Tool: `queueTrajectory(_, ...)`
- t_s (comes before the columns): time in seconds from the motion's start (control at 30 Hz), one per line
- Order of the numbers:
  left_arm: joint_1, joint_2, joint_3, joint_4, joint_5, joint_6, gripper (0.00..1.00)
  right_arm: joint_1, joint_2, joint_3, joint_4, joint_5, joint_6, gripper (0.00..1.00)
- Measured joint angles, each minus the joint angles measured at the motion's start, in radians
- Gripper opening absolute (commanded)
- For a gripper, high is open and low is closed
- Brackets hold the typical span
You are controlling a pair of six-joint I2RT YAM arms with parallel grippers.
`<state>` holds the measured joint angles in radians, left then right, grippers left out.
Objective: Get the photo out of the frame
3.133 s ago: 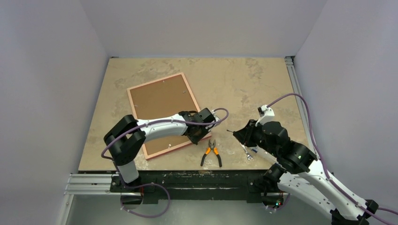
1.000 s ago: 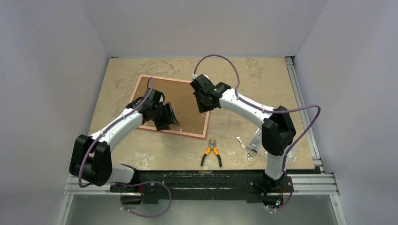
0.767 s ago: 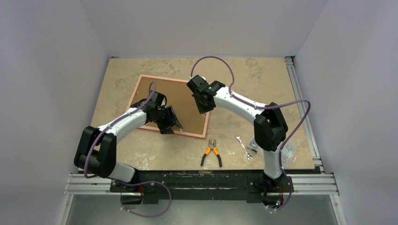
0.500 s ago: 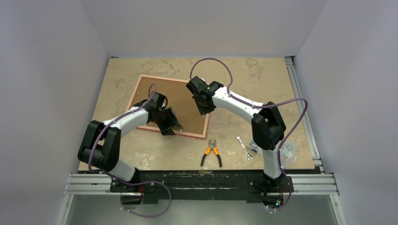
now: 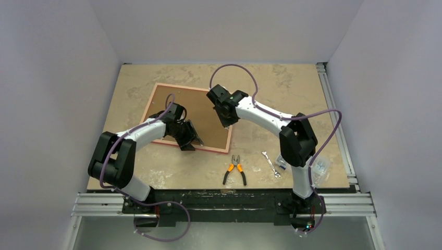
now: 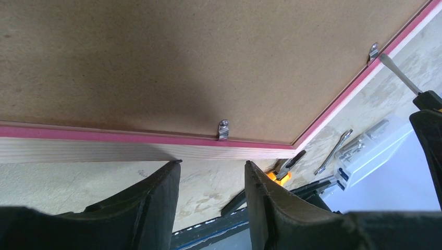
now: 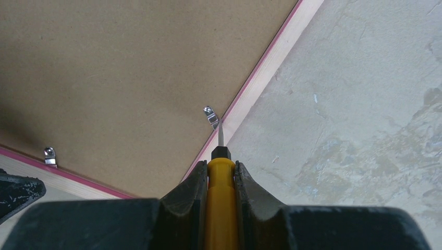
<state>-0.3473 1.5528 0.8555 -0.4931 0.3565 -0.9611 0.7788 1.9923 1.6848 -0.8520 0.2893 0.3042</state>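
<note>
1. The table [image 5: 292, 99] carries everything. It shows through the gap between the left jaws and lies to the right of the right jaws.
2. The frame [image 5: 197, 107] lies flat and face down, with its brown backing board [image 6: 156, 57] up. It spreads ahead of both pairs of jaws. Its near rail crosses just in front of the left fingertips, and its right rail runs diagonally up and away from the right ones.
3. The photo is not visible. I judge it is under the board, so it lies ahead of and below both jaws.
4. The left gripper [image 6: 212, 164] stands parted and holds nothing. Its tips are just short of the near rail, apart from it.
5. The right gripper [image 7: 220, 166] is clamped on a yellow-handled screwdriver [image 7: 221, 203], whose blade points straight ahead.
6. The pliers [image 5: 234, 169] and wrench [image 5: 271, 164] lie behind the jaws, near the bases.
7. One metal clip [image 7: 211, 117] sits at the blade tip, directly ahead of the right jaws. Its long axis is nearly in line with the blade and reaches in over the board. The right arm is the nearer one, so turning this tab aside looks like the coming move.
8. A second clip [image 6: 223, 128] sits just ahead of the left jaws.
</note>
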Motion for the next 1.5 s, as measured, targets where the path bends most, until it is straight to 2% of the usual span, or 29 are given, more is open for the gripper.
queueTrajectory(1.03, 0.006, 0.009, -0.003, 0.008, 0.010, -0.002, 0.44, 0.000, 0.030, 0.021, 0.012, 0.008, -0.022, 0.00)
queueTrajectory(1.5, 0.006, 0.009, -0.003, 0.008, 0.010, -0.002, 0.43, -0.017, 0.024, 0.021, 0.006, -0.076, 0.010, 0.00)
